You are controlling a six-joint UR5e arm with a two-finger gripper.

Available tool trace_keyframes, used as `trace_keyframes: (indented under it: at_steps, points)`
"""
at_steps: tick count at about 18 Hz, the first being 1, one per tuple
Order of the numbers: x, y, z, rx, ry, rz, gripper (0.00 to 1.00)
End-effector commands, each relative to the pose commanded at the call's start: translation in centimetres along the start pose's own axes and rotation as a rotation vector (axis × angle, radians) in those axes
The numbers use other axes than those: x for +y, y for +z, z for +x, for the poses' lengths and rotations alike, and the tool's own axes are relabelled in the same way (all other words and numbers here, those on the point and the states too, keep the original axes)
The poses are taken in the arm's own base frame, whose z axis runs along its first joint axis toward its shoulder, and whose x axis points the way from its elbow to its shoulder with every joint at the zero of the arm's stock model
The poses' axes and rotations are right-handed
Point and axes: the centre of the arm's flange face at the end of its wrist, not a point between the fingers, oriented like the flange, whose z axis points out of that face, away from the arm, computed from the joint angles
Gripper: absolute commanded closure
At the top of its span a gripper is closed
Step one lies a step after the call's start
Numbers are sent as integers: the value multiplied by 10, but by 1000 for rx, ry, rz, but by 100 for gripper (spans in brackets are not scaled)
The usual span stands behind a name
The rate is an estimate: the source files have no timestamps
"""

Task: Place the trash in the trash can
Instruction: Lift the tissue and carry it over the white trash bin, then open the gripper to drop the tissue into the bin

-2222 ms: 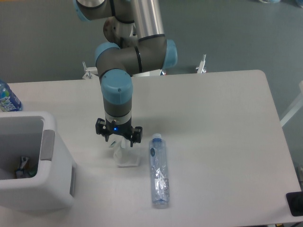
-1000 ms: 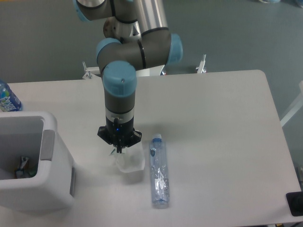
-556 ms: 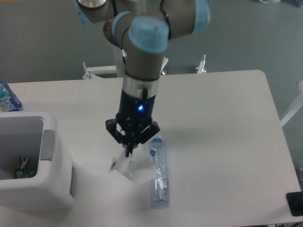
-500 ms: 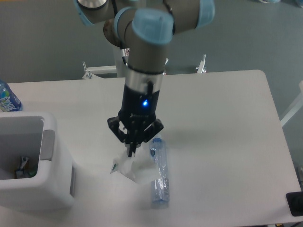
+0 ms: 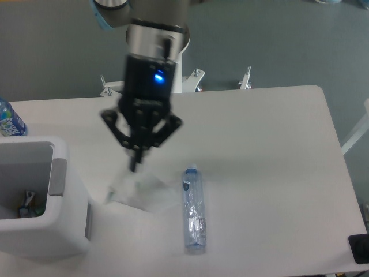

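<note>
My tool (image 5: 136,165), fingers pinched together on the crumpled plastic wrapper (image 5: 141,191), holds it hanging above the table (image 5: 259,150), between the trash can (image 5: 40,199) at left and the crushed clear bottle (image 5: 193,209) lying flat at right. A blue-labelled water bottle (image 5: 10,120) stands at the far left edge.

Arm: silver-grey metal tube, light-blue joint cap at top left. Wrist section black, one small blue light glowing on it (motion-blurred). Gripper (image 5: 136,163) black, linkages splayed wide, thin dark fingers (image 5: 134,165) tapering downward.
</note>
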Motion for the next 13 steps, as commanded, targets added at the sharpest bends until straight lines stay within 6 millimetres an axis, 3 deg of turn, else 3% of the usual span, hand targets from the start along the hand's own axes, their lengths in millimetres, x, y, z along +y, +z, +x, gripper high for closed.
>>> trace_keyframes:
  at_steps: [3, 7, 9, 11, 12, 13]
  points:
    - [27, 13, 51, 57, 58, -48, 100]
    - [50, 24, 92, 107, 110, -89, 100]
    - [63, 32, 103, 119, 128, -114, 94]
    - [63, 38, 104, 121, 132, -121, 78]
    - [65, 41, 105, 122, 137, -126, 54]
    - [64, 45, 103, 120, 138, -130, 41]
